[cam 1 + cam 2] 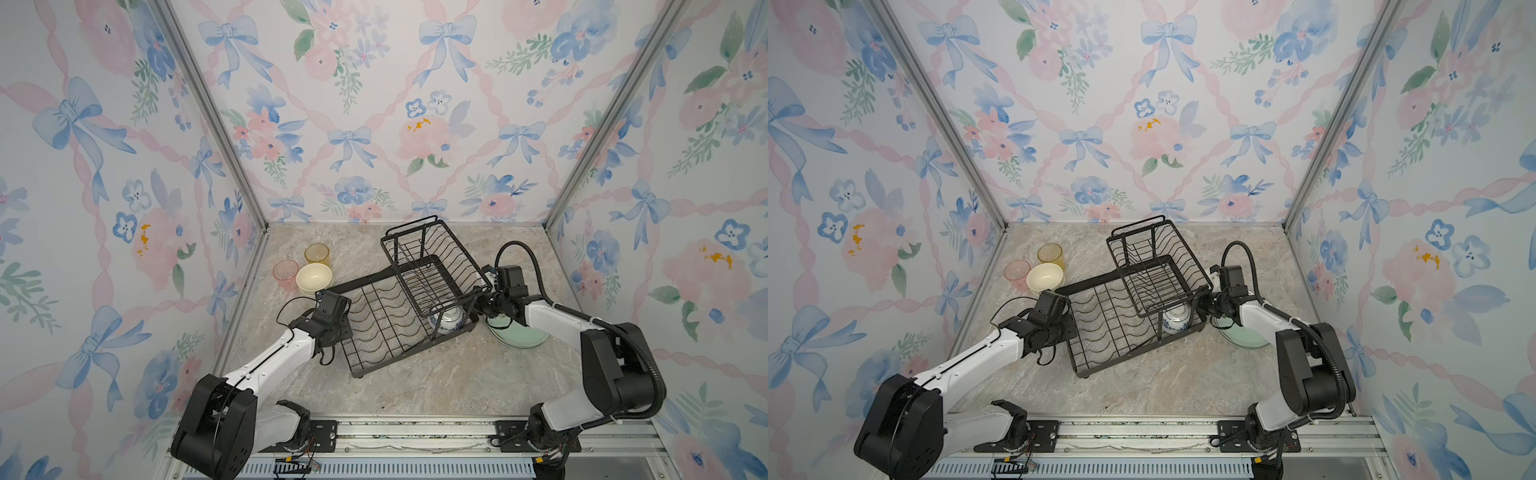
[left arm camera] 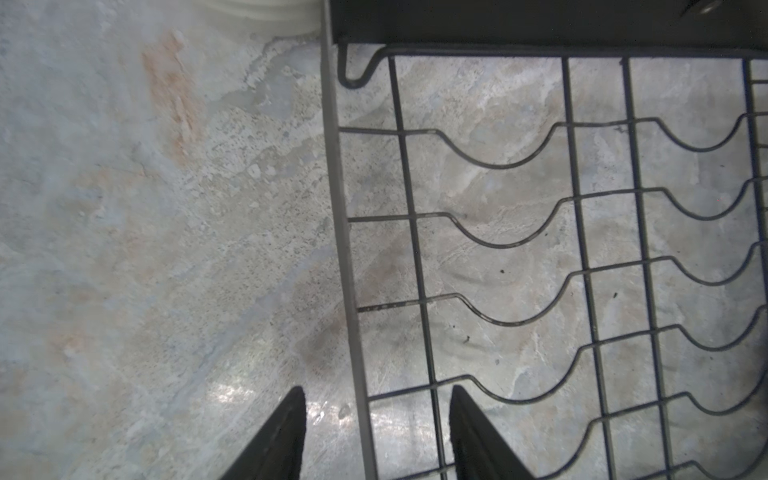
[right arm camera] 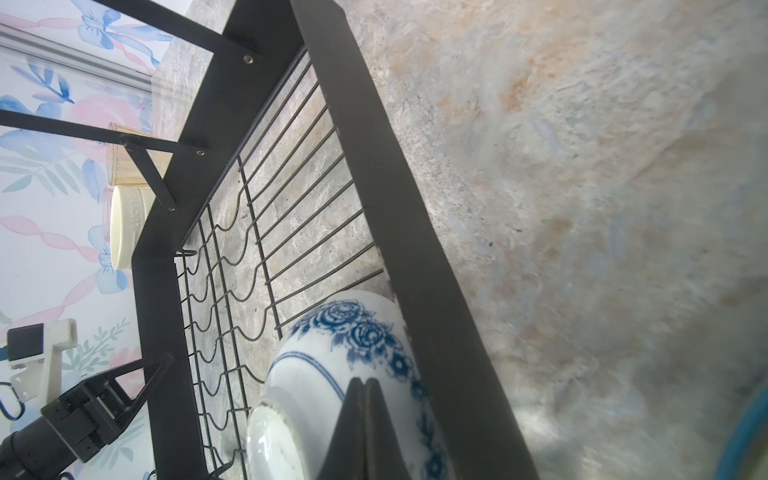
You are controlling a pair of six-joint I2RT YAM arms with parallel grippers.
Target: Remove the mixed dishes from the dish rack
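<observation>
Shows shut right claw (image 3: 365, 384) at blue-and-white bowl (image 3: 328, 365), upside down in dish rack (image 1: 374, 332) beneath raised basket (image 1: 436, 270); half-open left claw (image 2: 377, 390) astride rack rail (image 2: 345, 249). Risks shoving bowl aside ungripped, or snagging wires.

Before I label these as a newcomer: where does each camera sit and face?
Both top views: high in front, looking down at the dish rack; left arm, right arm show.
Left wrist: above the rack's rim, facing down; open left fingers straddle it.
Right wrist: low, looking along the rack at the blue-and-white bowl; shut right fingers show.
Shared: top views show that bowl.
</observation>
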